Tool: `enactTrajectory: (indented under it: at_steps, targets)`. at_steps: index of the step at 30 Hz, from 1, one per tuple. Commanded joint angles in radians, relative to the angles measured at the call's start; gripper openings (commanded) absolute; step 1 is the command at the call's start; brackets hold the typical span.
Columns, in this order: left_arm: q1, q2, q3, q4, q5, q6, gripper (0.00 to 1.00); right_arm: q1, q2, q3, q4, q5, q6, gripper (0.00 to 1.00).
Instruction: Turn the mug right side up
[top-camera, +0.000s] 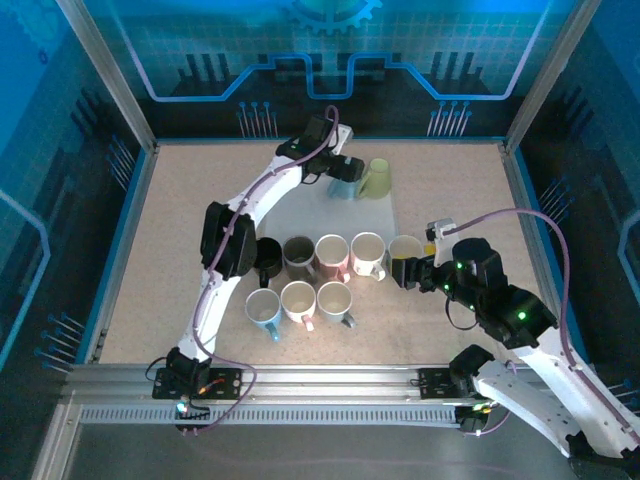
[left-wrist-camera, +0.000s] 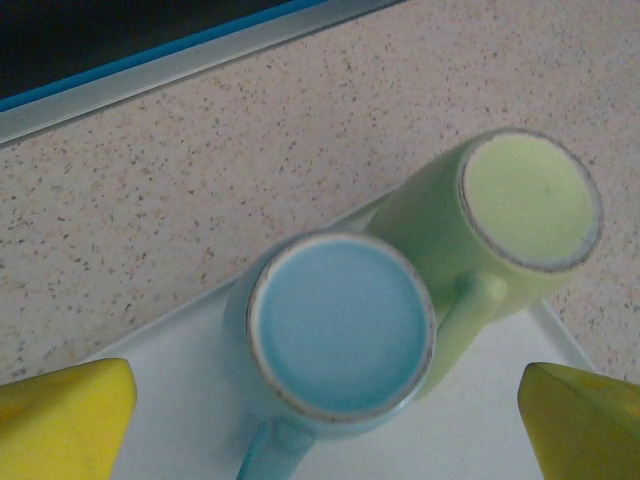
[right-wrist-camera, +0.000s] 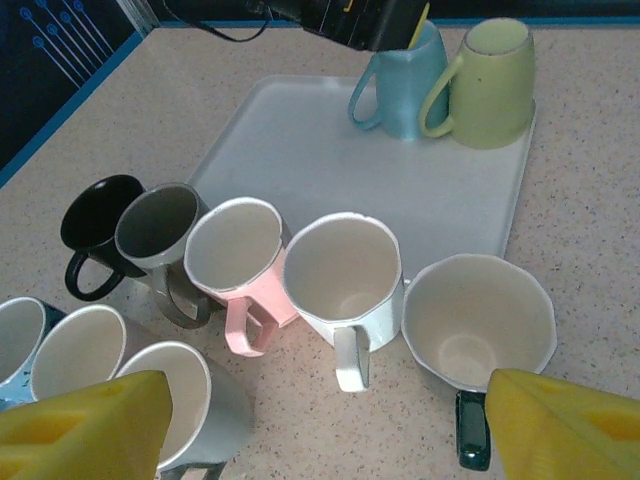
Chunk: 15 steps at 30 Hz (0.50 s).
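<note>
Item: blue mug, inverted, directly beneath left hand (spread wide, holding nothing). Likely glazed ceramic: rigid, weighty, slick, chippable. Best gripped across its body.

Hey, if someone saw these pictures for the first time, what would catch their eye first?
Two upside-down mugs, a blue mug and a green mug, stand side by side at the far end of the white tray, with the open left gripper poised above the blue one. Nearer, a cluster of upright mugs sits mid-table, the open right gripper at its right end.
</note>
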Motion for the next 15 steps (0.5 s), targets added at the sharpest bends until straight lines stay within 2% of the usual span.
enactTrajectory:
  at_steps: [1, 12, 15]
  targets:
    - [-0.001, 0.052, 0.058, 0.028, -0.003, -0.065, 0.99, -0.032, 0.006, -0.018, 0.036, -0.070, -0.015, 0.83]
    - [-0.007, 0.127, 0.062, 0.060, 0.007, -0.125, 0.98, -0.060, 0.018, -0.033, 0.056, -0.111, -0.019, 0.83]
    - [-0.009, 0.149, 0.072, 0.062, -0.016, -0.137, 0.93, -0.061, 0.018, -0.042, 0.067, -0.126, -0.014, 0.83]
